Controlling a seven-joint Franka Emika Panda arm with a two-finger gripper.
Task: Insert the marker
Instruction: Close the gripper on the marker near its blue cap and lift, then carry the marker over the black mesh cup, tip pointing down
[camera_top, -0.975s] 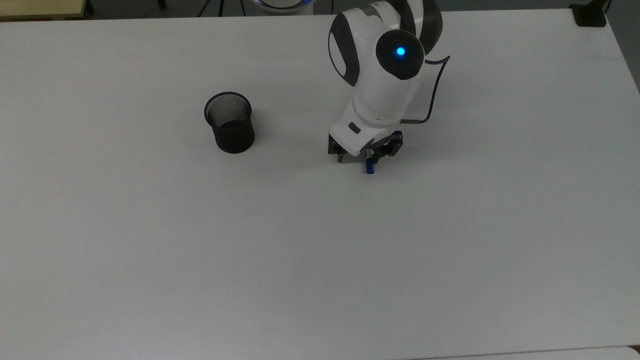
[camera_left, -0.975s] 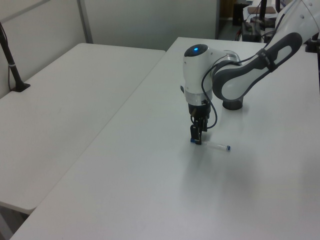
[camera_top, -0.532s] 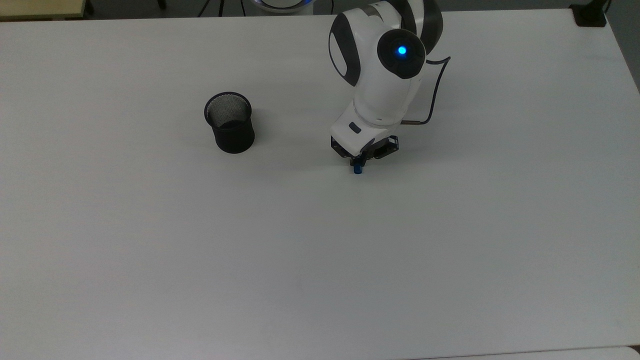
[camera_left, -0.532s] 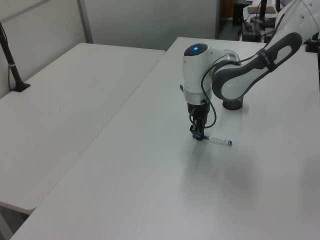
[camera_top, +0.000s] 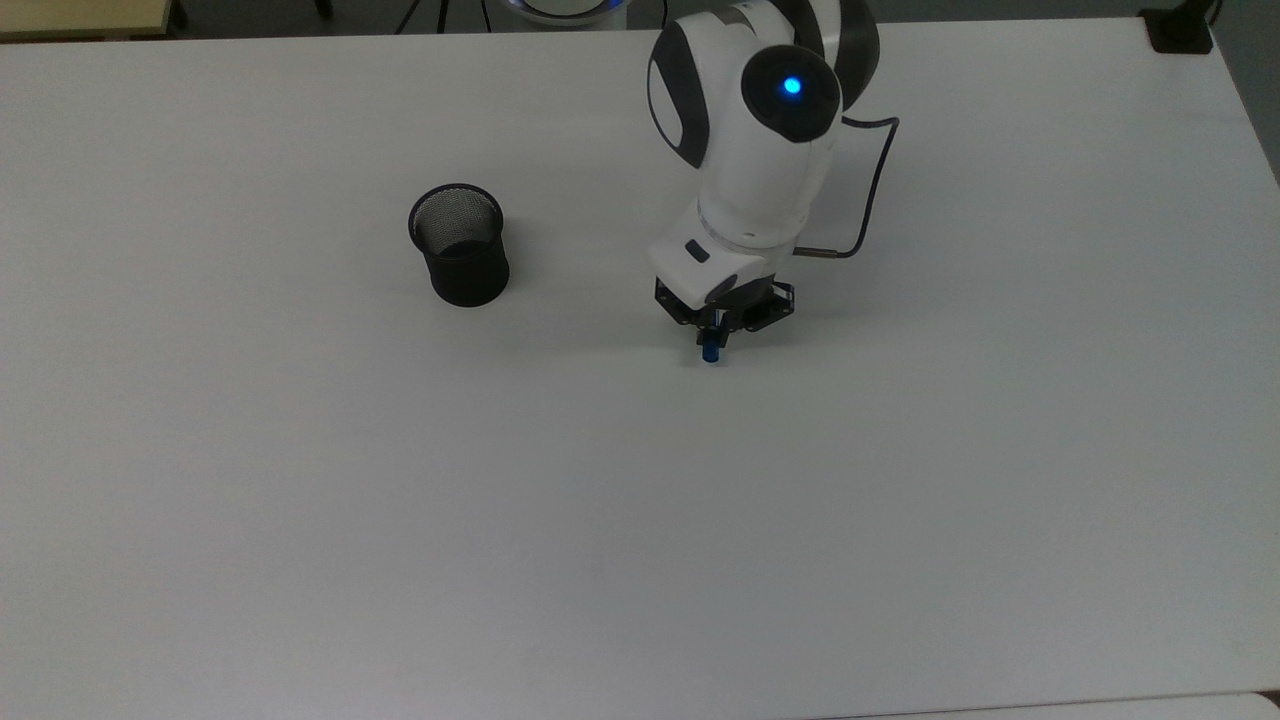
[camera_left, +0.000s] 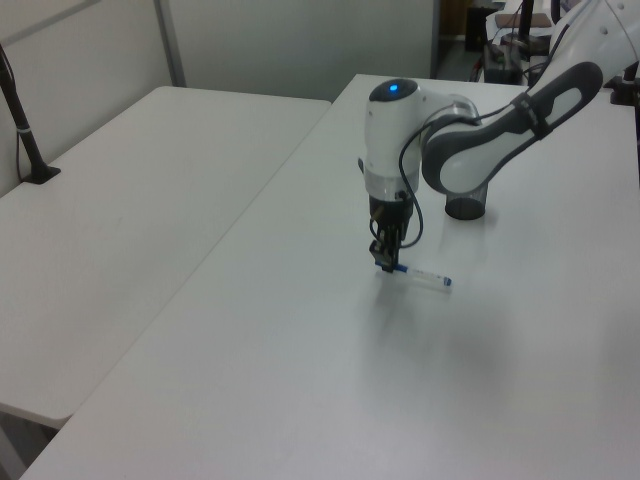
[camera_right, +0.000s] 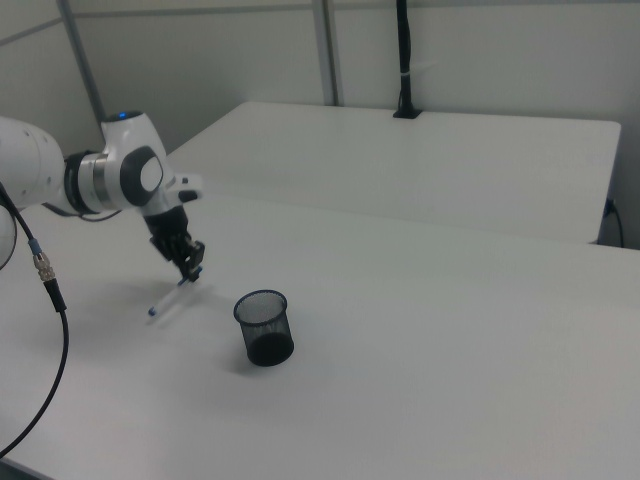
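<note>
- Gripper (camera_left: 387, 262) holds the marker (camera_left: 420, 277) by its blue cap end, with the far end slanting down toward the table (camera_top: 300, 500).
- Lift slowly so the marker does not slip or swing.
- Cup (camera_top: 458, 244) stands well apart, to the top view's left; carry the marker over its mouth.

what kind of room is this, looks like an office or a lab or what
Most likely a robotics lab or test room. A Panda arm works on a plain white table holding little besides a marker and a black mesh cup. A second white table, partition walls and a black pole clamped to that table's edge fit a workspace.
</note>
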